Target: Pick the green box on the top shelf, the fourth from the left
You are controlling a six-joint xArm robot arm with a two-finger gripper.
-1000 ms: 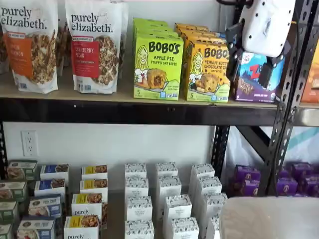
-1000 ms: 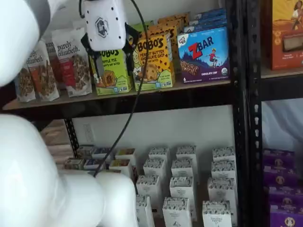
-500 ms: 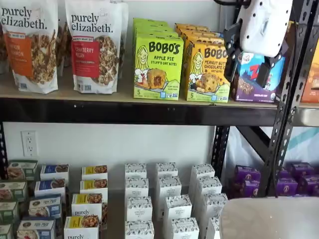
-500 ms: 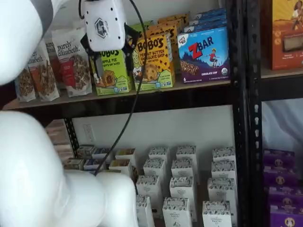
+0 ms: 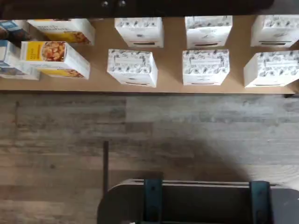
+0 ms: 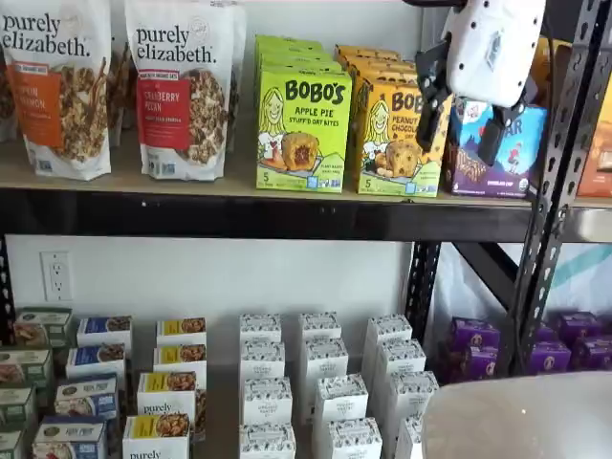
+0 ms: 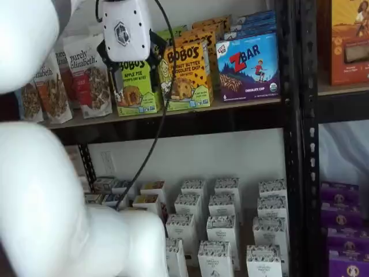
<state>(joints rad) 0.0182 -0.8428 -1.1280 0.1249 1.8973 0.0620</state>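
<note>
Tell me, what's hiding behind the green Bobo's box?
Behind the green box more green cartons stand in a row on the top shelf; only their tops show. How many there are cannot be told, since the front box covers the rest.

Green box (image 6: 303,124) fronts its row, face unobstructed; orange Bobo's box (image 6: 400,134) stands close to one side, granola pouch (image 6: 182,86) near the other.
</note>
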